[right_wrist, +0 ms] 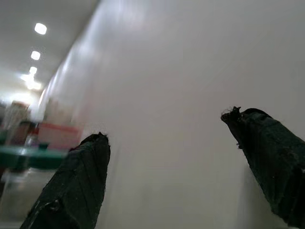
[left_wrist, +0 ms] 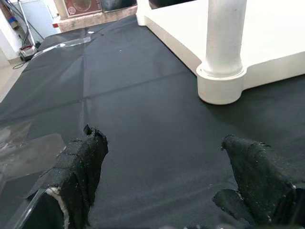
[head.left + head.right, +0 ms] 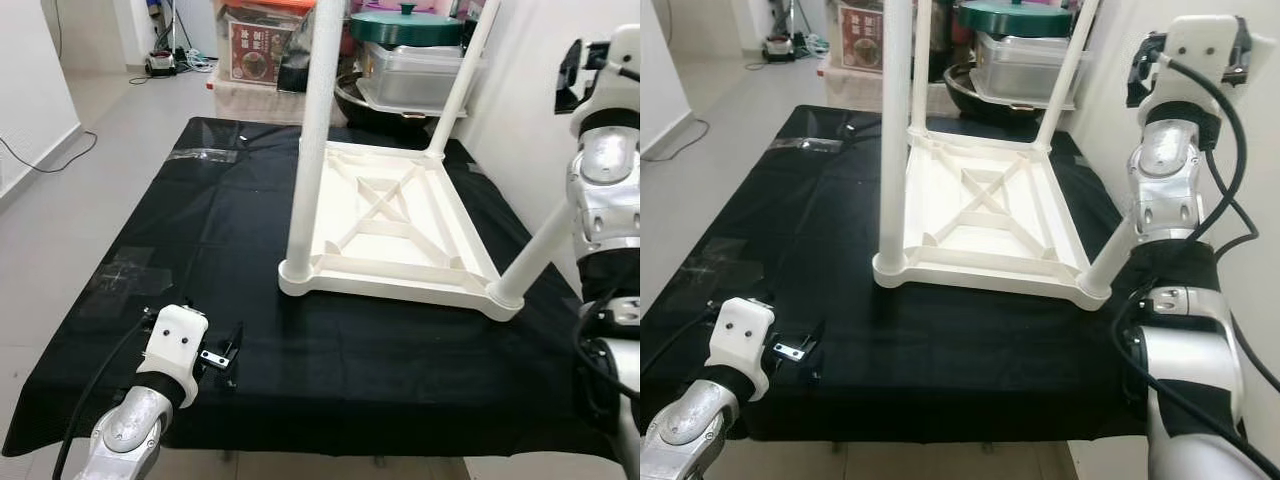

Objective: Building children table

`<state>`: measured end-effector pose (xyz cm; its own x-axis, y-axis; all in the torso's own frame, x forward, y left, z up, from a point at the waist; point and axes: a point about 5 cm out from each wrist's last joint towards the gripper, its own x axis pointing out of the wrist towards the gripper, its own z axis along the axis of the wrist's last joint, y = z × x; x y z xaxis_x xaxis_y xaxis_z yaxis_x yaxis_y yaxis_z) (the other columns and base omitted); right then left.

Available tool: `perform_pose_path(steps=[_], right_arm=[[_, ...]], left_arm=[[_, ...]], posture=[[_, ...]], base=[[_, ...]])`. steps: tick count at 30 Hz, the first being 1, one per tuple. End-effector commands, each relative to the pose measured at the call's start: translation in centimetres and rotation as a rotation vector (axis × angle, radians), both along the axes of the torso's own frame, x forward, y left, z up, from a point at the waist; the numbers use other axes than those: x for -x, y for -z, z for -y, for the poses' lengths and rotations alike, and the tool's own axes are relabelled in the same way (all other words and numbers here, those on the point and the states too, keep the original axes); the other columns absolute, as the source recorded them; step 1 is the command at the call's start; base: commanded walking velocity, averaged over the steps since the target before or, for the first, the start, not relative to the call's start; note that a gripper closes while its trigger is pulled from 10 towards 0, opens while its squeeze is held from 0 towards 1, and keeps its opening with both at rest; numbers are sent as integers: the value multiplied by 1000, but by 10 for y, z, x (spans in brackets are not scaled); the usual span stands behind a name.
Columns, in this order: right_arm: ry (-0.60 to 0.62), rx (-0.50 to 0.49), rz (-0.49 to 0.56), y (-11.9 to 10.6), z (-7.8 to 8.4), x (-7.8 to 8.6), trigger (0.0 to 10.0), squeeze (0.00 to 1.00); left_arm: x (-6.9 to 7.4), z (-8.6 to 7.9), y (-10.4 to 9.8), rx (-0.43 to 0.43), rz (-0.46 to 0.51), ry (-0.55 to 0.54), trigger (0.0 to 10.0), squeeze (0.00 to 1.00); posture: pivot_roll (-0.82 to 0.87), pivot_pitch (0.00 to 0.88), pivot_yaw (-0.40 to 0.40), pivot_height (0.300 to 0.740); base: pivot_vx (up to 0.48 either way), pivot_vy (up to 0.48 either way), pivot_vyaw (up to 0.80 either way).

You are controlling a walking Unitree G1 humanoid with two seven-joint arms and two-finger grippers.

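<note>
Lying upside down on the black cloth, the white plastic children's table shows its ribbed underside in the left eye view, with four round white legs standing up from its corners. The left gripper hovers low over the cloth, off the table's near left corner and apart from it. In the right eye view the right gripper is raised high beside the table's right edge, near the pale wall. The left wrist view shows its black fingers spread wide, empty, facing the table's near leg socket. The right wrist view shows its fingers parted too, against the wall.
</note>
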<state>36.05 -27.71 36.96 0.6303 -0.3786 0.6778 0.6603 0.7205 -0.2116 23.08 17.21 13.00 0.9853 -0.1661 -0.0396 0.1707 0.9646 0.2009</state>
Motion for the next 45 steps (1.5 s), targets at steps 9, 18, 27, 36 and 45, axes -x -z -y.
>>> perform_pose_path(steps=[9, 18, 27, 36, 45], right_arm=[[96, 120, 179, -24, -2, 16, 10000, 0], [80, -206, -52, 15, 29, -6, 10000, 0], [-20, -377, -126, 31, 33, -15, 0, 0], [-277, -799, -248, 59, 19, -32, 0, 0], [-513, -1254, -508, 118, -30, -48, 0, 0]], left_arm=[[0, 4, 1, 8, -3, 9, 10000, 0], [-1, 4, 1, 10, -1, 9, 10000, 0], [-2, 4, 1, 11, 0, 8, 10000, 0], [-2, 5, 1, 14, -1, 11, 10000, 0], [-2, 4, 1, 20, -2, 11, 10000, 0]], posture=[[74, 0, -105, 740], [74, 0, -109, 740], [73, 0, -112, 740], [62, 0, -105, 740], [59, 0, -106, 740]], base=[[0, 0, 0], [0, 0, 0], [0, 0, 0], [0, 0, 0], [0, 0, 0]])
